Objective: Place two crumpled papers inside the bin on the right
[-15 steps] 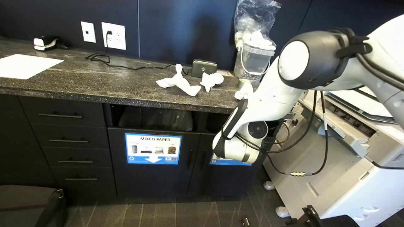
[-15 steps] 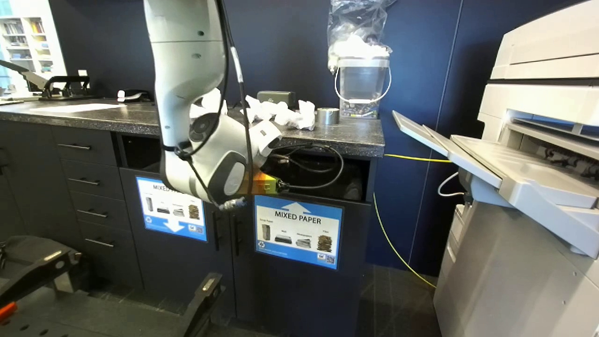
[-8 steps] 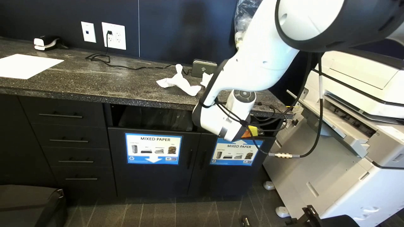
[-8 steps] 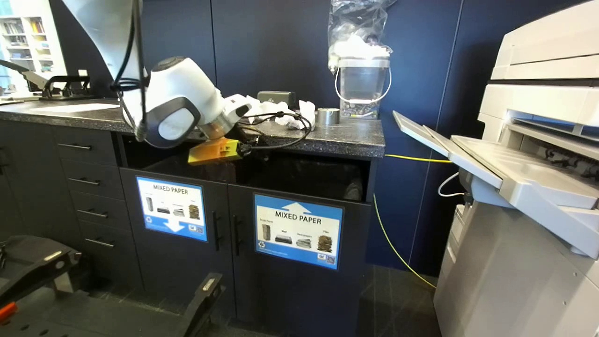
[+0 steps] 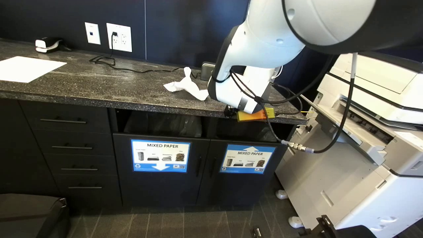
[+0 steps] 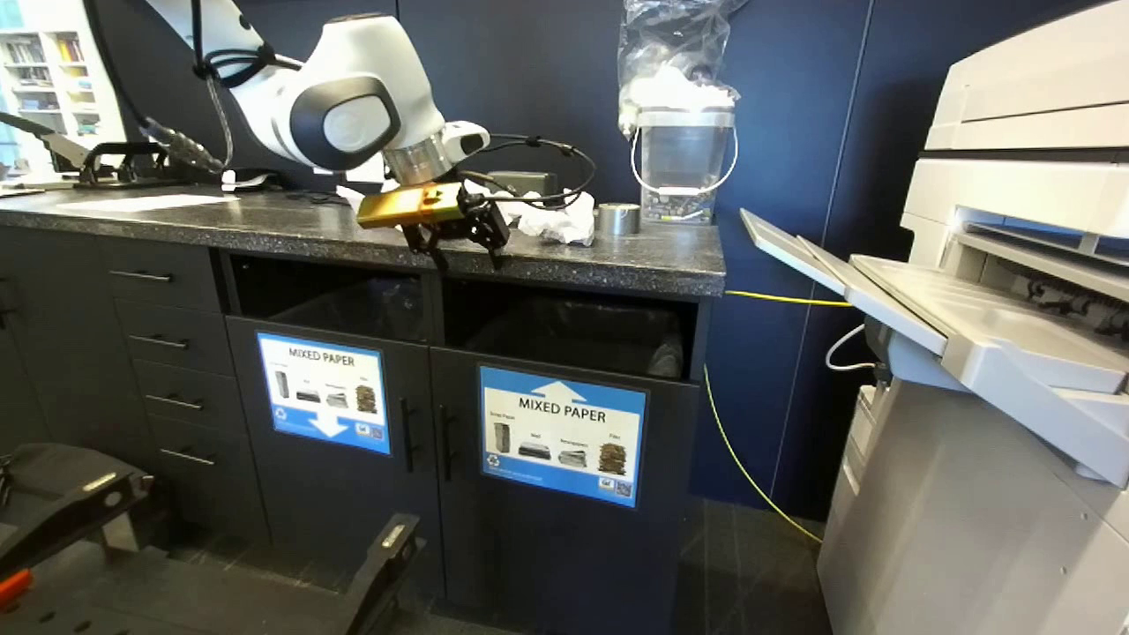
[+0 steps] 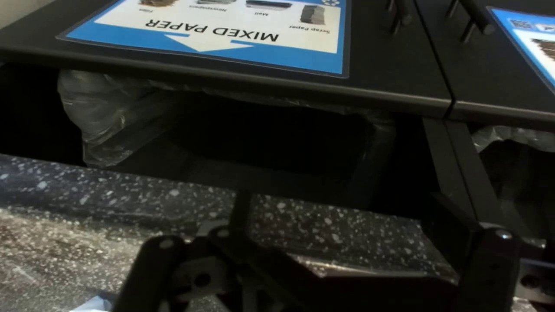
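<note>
Smooth black doors (image 6: 564, 556) stood in front. In the gap above the right-hand one, the bin (image 6: 578, 331) showed a dark mouth and a crinkled, translucent liner (image 7: 99, 123). The claw (image 7: 342, 207), all angular black links, hung spread wide at the front edge of the speckled, stone-like worktop (image 6: 657, 254). On the worktop beyond lay a lumpy white crumpled paper (image 6: 571, 220), and a second crumpled paper (image 6: 474, 188) mostly hidden behind the claw. Then a squat silvery tape roll (image 6: 617, 219), near a clear pail (image 6: 684, 157) with a thin hoop handle. Flat dark panels (image 6: 547, 79) behind.

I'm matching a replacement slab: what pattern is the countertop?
The countertop is dark with pale speckles, clearest in the wrist view.
</note>
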